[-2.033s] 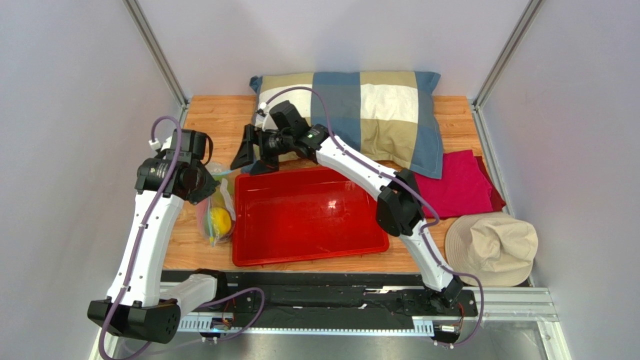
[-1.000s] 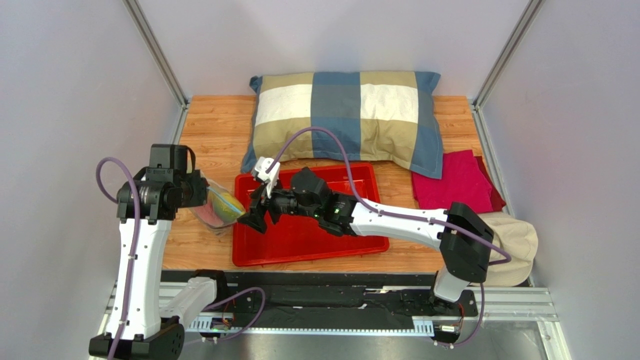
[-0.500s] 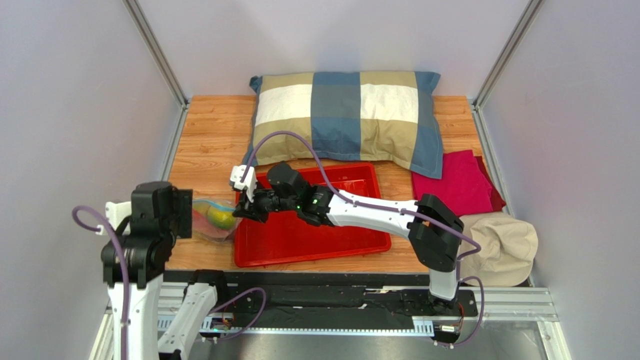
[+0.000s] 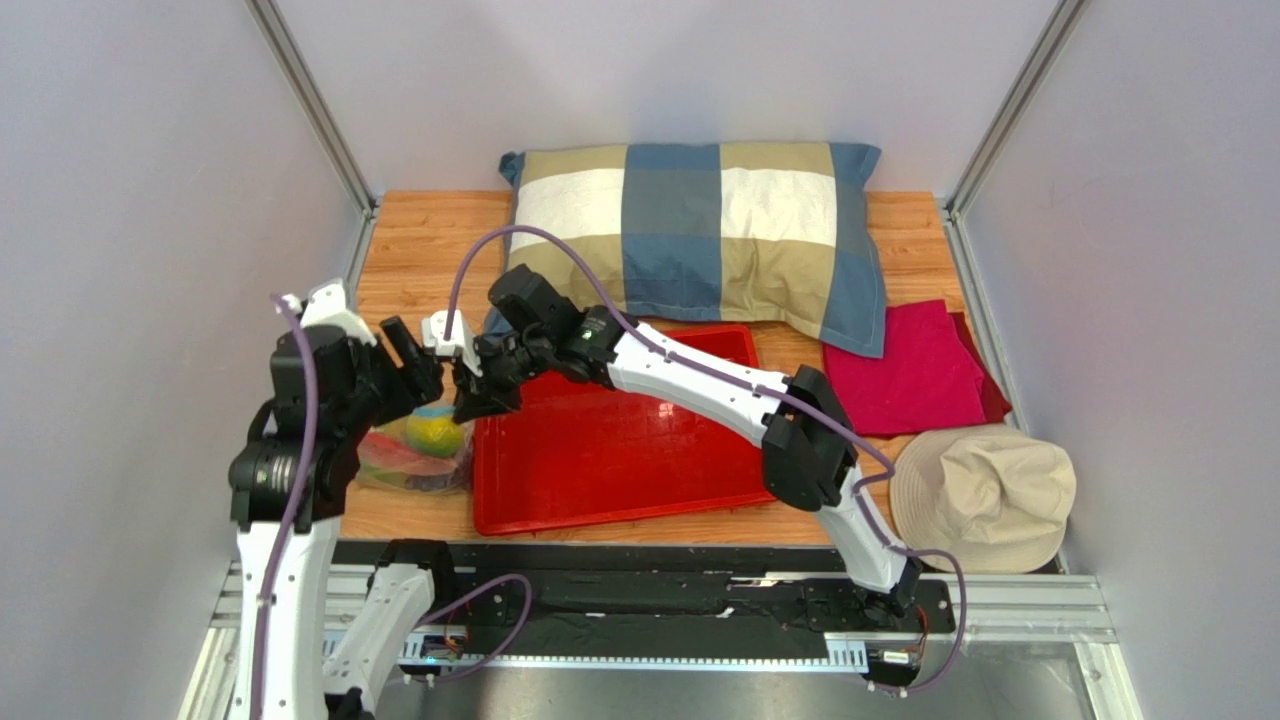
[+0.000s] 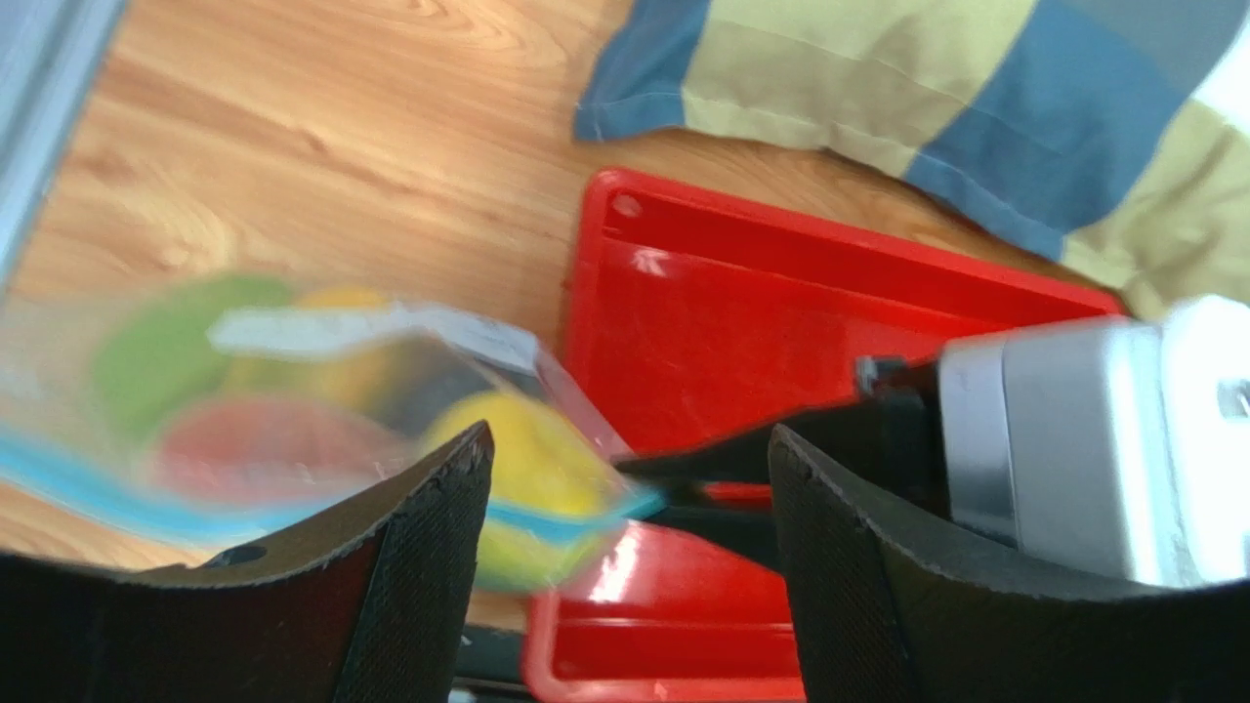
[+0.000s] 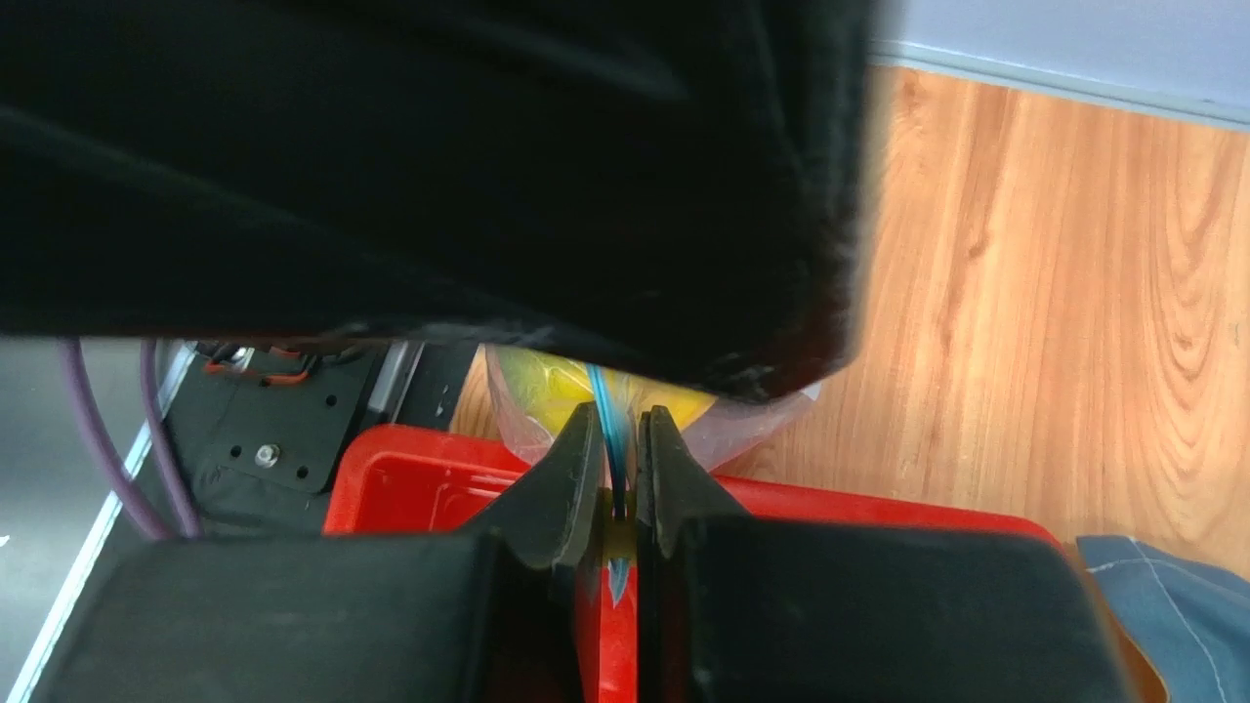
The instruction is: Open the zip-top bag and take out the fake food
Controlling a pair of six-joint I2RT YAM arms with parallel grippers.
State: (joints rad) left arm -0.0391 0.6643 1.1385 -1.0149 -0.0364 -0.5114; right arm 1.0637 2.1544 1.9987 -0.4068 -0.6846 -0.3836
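No word, number or sign can be read in any view; the one label-like thing, a white strip (image 5: 367, 334) on the bag (image 5: 176, 432) just ahead of the left gripper (image 5: 628, 462), is too blurred to read.

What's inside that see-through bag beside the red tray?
Toy food shows through the zip-top bag: a yellow fruit, something green and something pink-red. It's blurry, and any pieces underneath are hidden.
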